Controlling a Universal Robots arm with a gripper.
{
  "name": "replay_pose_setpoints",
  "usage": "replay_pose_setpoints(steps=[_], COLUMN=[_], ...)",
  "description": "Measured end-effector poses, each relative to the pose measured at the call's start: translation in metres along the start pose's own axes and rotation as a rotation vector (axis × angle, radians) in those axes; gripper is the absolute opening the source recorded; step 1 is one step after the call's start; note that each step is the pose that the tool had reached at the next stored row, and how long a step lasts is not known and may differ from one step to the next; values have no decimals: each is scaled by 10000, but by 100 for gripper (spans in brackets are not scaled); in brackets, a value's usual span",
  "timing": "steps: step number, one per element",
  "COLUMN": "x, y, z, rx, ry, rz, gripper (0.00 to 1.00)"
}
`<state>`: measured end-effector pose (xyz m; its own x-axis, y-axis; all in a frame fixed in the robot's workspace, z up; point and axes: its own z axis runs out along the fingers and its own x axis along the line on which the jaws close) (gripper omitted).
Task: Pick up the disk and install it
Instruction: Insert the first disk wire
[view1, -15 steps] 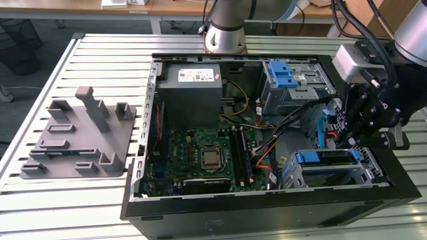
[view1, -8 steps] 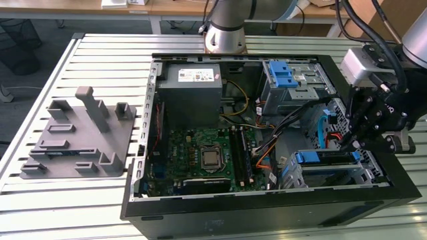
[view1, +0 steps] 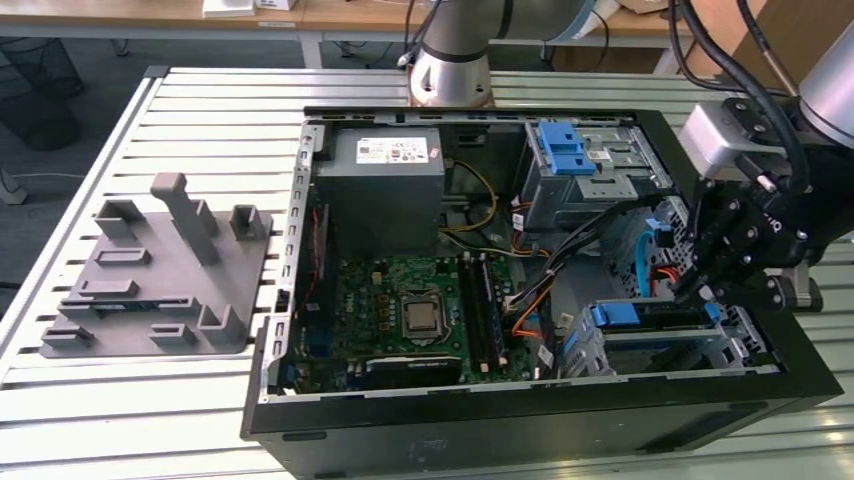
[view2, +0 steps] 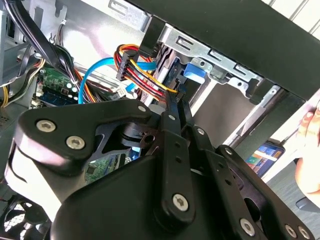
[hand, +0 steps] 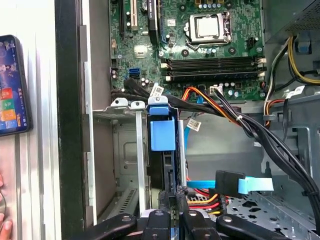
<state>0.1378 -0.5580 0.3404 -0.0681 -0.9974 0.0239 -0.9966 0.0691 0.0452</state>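
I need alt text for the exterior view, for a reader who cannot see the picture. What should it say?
A black robot gripper reaches into an open computer case, at the drive cage on the exterior view's right, where the disk with its blue carrier sits edge-up in a slot. The motherboard and a grey power supply lie exposed, and a grey fixture plate rests on the slatted table beside the case.

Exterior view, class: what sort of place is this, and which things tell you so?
Probably a robotics lab or test workshop: a robot arm stands at a slatted metal workbench, an open computer case lies on it, and a grey moulded fixture sits beside the case.
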Motion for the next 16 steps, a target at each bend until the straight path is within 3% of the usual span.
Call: replay_pose_setpoints(steps=[16], x=[-23], y=[8], z=[39], rx=[-4], ry=[-14], rz=[88], gripper=[16])
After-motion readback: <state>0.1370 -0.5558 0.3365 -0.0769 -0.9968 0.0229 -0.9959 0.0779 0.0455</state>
